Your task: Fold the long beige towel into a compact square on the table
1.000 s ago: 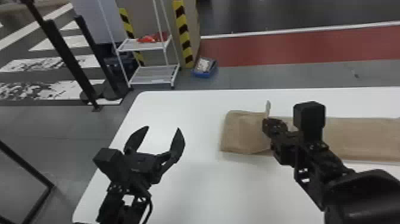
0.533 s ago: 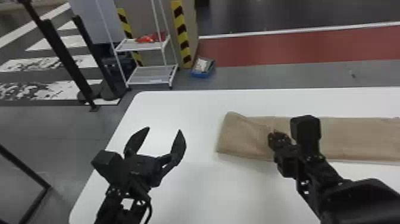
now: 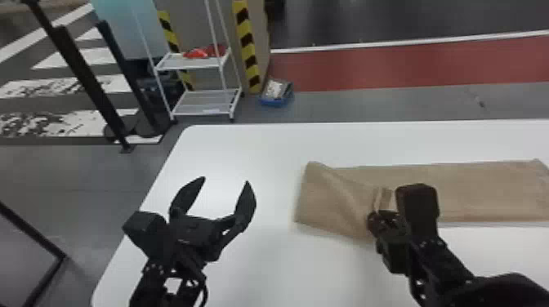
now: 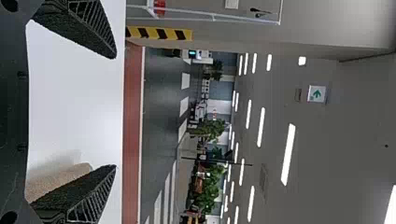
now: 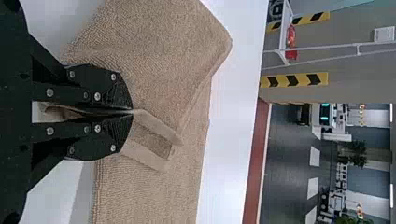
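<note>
The long beige towel [image 3: 482, 190] lies across the right half of the table, its left part folded over toward the right. My right gripper [image 3: 380, 214] is at the edge of that folded part, above the towel. In the right wrist view, the right gripper [image 5: 132, 112] is shut on the edge of the towel [image 5: 154, 56], with cloth pinched between its fingers. My left gripper [image 3: 224, 183] stands open over bare table, left of the towel. The left wrist view has the left gripper [image 4: 116, 112] with its fingers wide apart and a bit of towel [image 4: 56, 182] beyond one finger.
The white table [image 3: 253, 143] has its left edge near my left arm. Behind it stand a white shelf rack [image 3: 196, 106] and a blue bin [image 3: 277, 94] on the floor, with black posts [image 3: 77, 69] at the left.
My right gripper has lowered and moved toward the front with the towel's edge. The folded left part now lies slanted and pulled toward the front. My left gripper has barely moved.
</note>
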You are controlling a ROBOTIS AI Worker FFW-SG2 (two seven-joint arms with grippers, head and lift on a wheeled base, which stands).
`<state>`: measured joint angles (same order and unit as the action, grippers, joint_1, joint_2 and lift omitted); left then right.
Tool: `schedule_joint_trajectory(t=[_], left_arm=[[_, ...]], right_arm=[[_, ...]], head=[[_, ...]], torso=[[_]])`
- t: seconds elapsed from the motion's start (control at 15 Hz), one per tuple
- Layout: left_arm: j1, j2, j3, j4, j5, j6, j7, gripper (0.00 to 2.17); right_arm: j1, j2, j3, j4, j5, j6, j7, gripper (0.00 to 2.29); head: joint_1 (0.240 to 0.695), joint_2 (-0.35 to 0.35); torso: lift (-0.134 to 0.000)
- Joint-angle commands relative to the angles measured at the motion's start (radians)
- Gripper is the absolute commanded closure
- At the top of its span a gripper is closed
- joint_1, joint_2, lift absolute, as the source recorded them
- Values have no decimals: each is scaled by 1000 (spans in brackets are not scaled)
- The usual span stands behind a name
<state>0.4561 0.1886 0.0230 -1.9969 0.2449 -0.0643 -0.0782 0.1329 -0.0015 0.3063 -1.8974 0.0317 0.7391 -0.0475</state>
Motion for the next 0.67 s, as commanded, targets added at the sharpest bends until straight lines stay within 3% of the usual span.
schedule_joint_trajectory(t=[0.0,0.33,0.6], left_arm=[[7,0,-6,-6,-7,2,0,26],[26,2,-5,-14,-7,-4,0,26],[36,2,-5,-17,-15,-16,-6,26]], right_arm=[[11,2,-4,-39,0,-28,-2,134],[36,2,-9,-72,5,-46,-29,124],[30,2,-4,-51,8,-37,-111,120]], head=[[695,202],[695,193],[695,175]], torso=[[-123],[-123],[-123]])
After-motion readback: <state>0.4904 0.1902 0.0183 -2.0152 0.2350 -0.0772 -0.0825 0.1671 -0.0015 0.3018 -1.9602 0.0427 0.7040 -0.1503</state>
